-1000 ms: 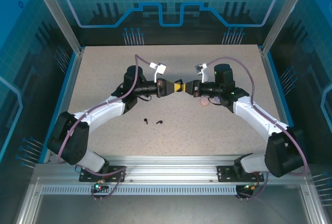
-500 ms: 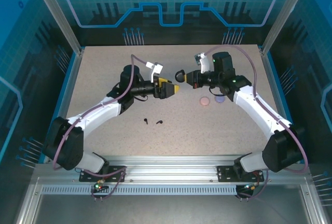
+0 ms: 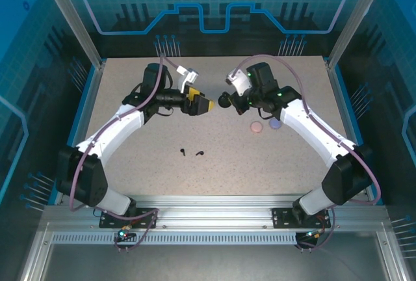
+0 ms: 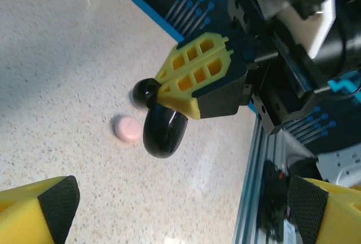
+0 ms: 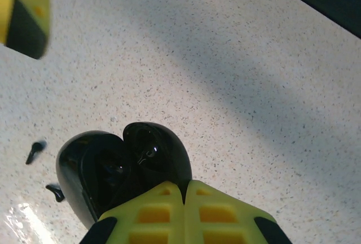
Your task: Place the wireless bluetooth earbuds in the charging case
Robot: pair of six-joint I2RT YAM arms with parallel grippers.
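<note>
A glossy black charging case (image 3: 224, 101) hangs above mid-table with its lid open, and my right gripper (image 3: 234, 99) is shut on its edge. The right wrist view shows the two hollow halves of the case (image 5: 121, 162) just beyond the closed yellow fingertips of the right gripper (image 5: 185, 190). My left gripper (image 3: 208, 105) stands open and empty a short gap to the case's left, its fingers (image 4: 42, 210) spread wide. Two black earbuds (image 3: 183, 152) (image 3: 199, 154) lie on the table nearer the front, also seen as earbuds (image 5: 36, 151) past the case.
A pink round case (image 3: 256, 127) and a purple one (image 3: 274, 125) lie on the table under the right arm. The pink case (image 4: 127, 128) rests closed beside the hanging black case (image 4: 163, 131). Blue-edged walls (image 3: 88, 108) ring the speckled tabletop.
The left gripper has opened and let go of the black case, then drawn back to the left. The right gripper kept the case and turned it.
</note>
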